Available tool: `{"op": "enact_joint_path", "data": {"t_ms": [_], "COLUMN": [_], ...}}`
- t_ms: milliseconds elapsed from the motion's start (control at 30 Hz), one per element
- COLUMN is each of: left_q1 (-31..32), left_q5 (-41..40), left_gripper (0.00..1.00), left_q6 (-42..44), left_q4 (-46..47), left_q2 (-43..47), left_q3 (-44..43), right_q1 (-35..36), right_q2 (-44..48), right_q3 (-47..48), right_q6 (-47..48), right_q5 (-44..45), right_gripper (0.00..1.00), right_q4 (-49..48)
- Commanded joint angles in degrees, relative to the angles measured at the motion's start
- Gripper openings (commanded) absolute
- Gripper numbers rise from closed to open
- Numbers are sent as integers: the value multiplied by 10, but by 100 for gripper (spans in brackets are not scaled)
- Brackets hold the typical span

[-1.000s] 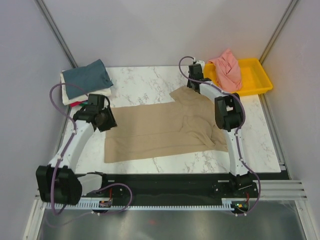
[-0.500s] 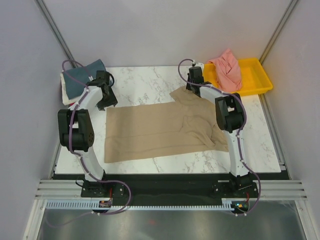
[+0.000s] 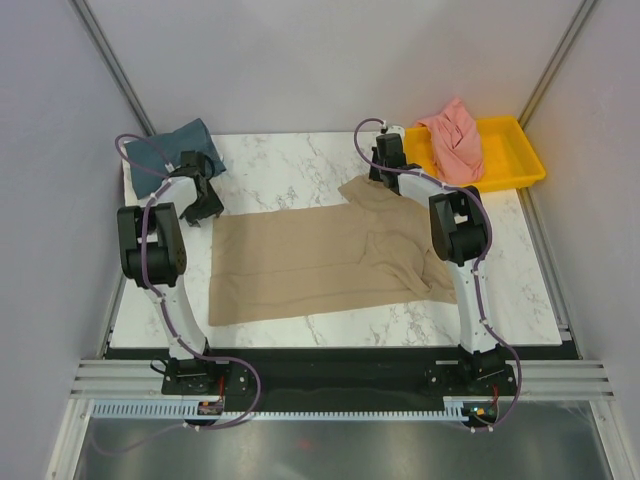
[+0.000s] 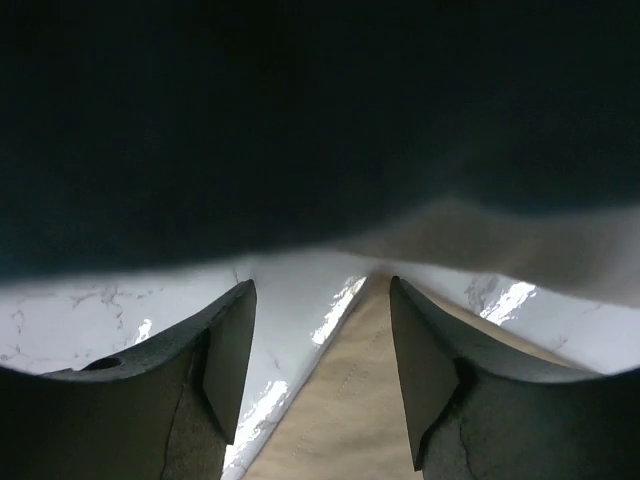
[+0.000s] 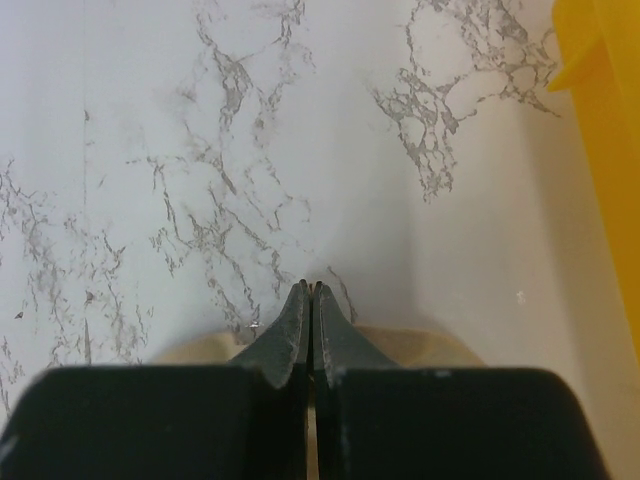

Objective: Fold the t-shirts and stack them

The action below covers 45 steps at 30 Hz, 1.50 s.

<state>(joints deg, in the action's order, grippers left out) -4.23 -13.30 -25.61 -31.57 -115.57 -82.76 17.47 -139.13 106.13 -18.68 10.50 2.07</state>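
Observation:
A tan t-shirt [image 3: 310, 262] lies spread across the marble table, rumpled on its right side. My left gripper [image 3: 205, 211] is open just above the shirt's far left corner. In the left wrist view that corner [image 4: 345, 400] lies between the parted fingers of the left gripper [image 4: 321, 285]. My right gripper [image 3: 382, 172] is shut on the shirt's far right corner; tan cloth [image 5: 420, 345] shows behind the closed fingers of the right gripper [image 5: 311, 288]. A folded slate-blue t-shirt [image 3: 172, 150] tops a stack at the far left. A salmon-pink t-shirt [image 3: 455, 135] lies crumpled in the tray.
A yellow plastic tray [image 3: 520, 155] stands at the far right corner and shows in the right wrist view [image 5: 610, 150]. Grey walls close in on the table's left, back and right. A dark blurred mass fills the upper half of the left wrist view.
My left arm has swung back and down from over the shirt's left edge to the tan shirt's far left corner beside the stack. The right gripper has stayed at the far right corner.

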Motion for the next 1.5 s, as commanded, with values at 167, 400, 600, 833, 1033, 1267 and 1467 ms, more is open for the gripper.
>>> {"op": "enact_joint_path", "data": {"t_ms": [167,400,600,833,1033,1267,1467], "left_q1": [-12,-9,18,36,31,27,30], "left_q5": [43,62,31,29,68,86,80], "left_gripper": [61,55,59,61,22,2,2], "left_q6": [19,28,45,84,97,101,79], "left_q4": [58,77,113,108,87,84,78], "left_q2": [-26,-16,20,3,-27,-33,6], "left_q3": [14,27,65,53,26,21,37], "right_q1": [6,6,6,6,6,7,7], "right_q2": [7,4,5,1,-3,-4,18], "right_q3": [-13,-10,-10,-3,1,5,10], "right_q6": [1,3,3,3,3,5,13], "right_q5": [-26,-28,-30,-35,-38,-41,-67], "right_gripper": [0,0,0,0,0,0,0], "right_q4": [24,26,28,34,37,42,42]}}
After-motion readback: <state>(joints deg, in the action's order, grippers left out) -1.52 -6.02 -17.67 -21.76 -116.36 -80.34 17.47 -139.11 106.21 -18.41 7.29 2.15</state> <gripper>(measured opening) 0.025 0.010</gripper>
